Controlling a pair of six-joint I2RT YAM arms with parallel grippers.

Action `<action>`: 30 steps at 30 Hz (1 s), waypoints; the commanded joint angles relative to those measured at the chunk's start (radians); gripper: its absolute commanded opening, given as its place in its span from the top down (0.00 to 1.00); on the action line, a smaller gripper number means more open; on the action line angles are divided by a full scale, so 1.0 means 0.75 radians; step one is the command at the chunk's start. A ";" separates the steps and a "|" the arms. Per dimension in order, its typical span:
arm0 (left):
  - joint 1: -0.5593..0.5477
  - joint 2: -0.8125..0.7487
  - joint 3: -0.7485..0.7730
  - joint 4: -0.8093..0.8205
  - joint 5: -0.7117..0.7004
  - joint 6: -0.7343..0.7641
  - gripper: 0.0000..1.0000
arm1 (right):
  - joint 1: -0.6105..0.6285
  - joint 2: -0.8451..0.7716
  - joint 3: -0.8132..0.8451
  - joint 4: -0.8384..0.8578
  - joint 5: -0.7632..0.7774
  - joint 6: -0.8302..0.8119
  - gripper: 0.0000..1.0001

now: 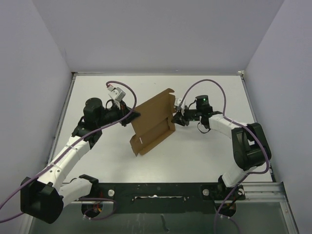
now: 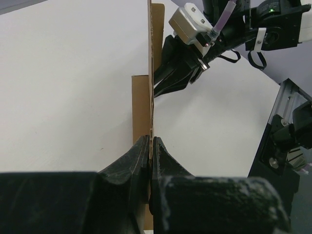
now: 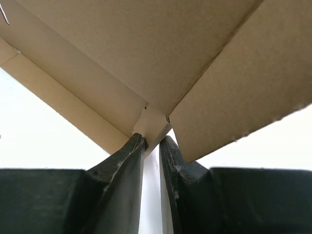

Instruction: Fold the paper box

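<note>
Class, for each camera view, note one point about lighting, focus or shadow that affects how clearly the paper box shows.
Top external: even light, sharp, the paper box casts only a faint shadow. Left wrist: box edge-on and crisp, the left gripper close, dark and soft. Right wrist: box evenly lit, table behind washed out white, the right gripper nearly black.

Paper box (image 1: pixel 152 122): matt brown cardboard, finely fibrous. Tabletop (image 1: pixel 204 151): smooth, matt white. Left hand (image 2: pixel 150 145) and right hand (image 3: pixel 152 144): black, scuffed, matt plastic.
</note>
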 commanded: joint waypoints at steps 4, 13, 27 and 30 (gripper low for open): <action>0.020 -0.035 -0.056 0.096 -0.133 -0.212 1.00 | 0.048 0.008 0.239 -0.291 0.132 0.107 1.00; 0.018 0.027 -0.159 0.232 -0.360 -0.616 1.00 | 0.030 0.086 0.514 -0.868 0.336 0.027 1.00; 0.017 0.230 -0.184 0.219 -0.370 -0.614 1.00 | 0.008 0.280 0.621 -1.102 0.542 0.022 1.00; 0.016 0.244 -0.206 0.223 -0.396 -0.613 1.00 | 0.010 0.316 0.616 -1.104 0.549 0.019 0.98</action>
